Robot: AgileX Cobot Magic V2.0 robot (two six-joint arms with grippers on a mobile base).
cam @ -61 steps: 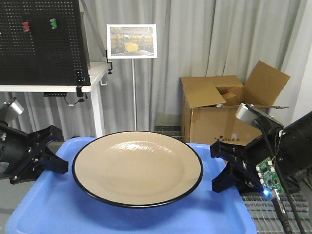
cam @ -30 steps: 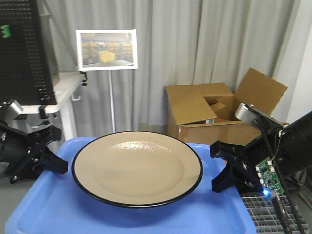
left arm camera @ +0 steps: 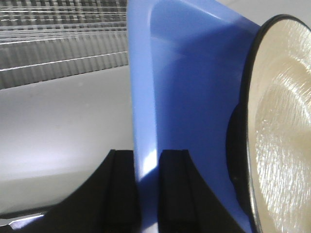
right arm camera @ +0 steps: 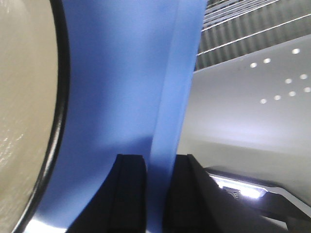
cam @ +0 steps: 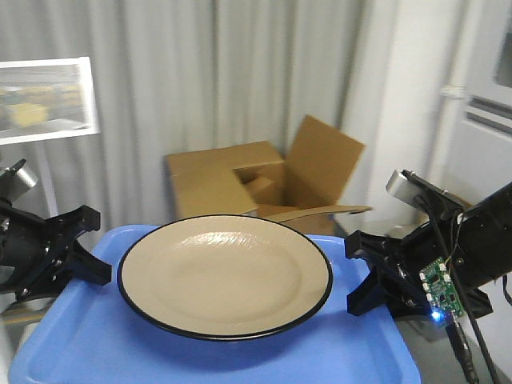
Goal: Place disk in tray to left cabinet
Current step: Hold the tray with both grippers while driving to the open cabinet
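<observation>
Carry step, both arms loaded. My left gripper [left arm camera: 146,190] is clamped on the 9 o'clock rim of the tray [cam: 208,356], one finger on each face of the rim. My right gripper [right arm camera: 158,194] is pinched on the 3 o'clock rim the same way. The tray is held level in the air, with no desk under it. The disk [cam: 225,276] lies flat in the tray's middle, its black rim reaching past the far blue edge in my front view. Only the cabinet's edge is in view, so the transfer is, by my reckoning, mid-way at best. Next: keep both grips even and the tray level until a shelf shows, then line the tray's far edge up with it; any tilt could let the glossy disk slide. Against a second ago, the backdrop has slid toward 9 o'clock. The black pegboard and its desk are gone. The sign [cam: 44,100] has moved from about 12 to the 10 o'clock edge. The cardboard box [cam: 240,180] has moved from 2 to 12 o'clock. The cabinet's pale edge is new at 2 o'clock. I read this as my base turning right. Tray, disk and grippers sit unchanged in frame.
</observation>
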